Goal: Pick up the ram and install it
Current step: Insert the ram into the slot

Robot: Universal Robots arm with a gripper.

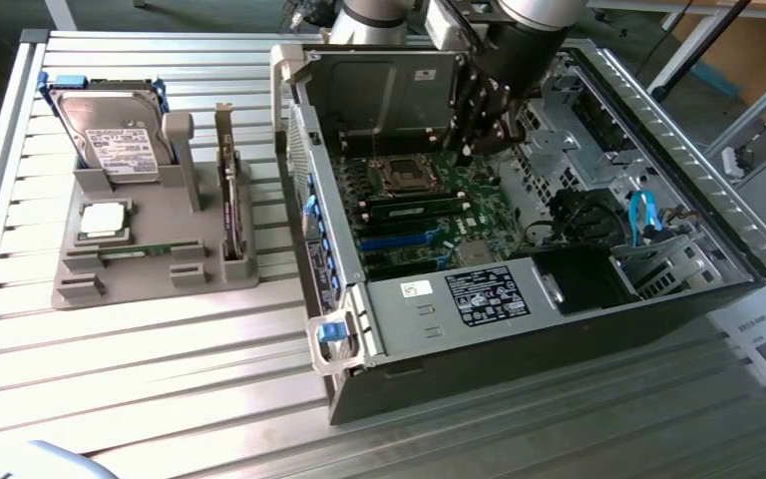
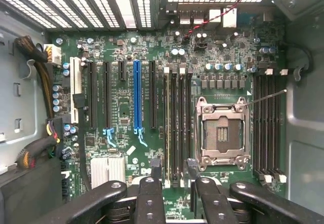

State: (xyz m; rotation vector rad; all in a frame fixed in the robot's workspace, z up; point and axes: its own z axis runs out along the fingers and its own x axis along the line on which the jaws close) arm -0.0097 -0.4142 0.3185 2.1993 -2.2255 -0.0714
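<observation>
A thin green ram stick (image 1: 137,250) lies flat in the grey fixture (image 1: 157,289) on the exterior view's left. A second green stick (image 1: 413,208) seems seated in the motherboard beside the empty processor socket (image 1: 403,178). My gripper (image 1: 479,148) hangs inside the open computer case (image 1: 490,329), above the motherboard. In the wrist view the gripper (image 2: 172,176) is open, its dark fingers (image 2: 148,196) apart over the long memory slots (image 2: 177,122) next to the socket (image 2: 221,133). Nothing sits between the fingers.
The fixture also holds a hard drive (image 1: 111,135), a square silver processor (image 1: 104,220) and an upright dark expansion card (image 1: 231,200). Drive cage (image 1: 383,90), cables (image 1: 642,215) and power supply (image 1: 490,294) crowd the case. Slatted metal table (image 1: 157,379) surrounds it.
</observation>
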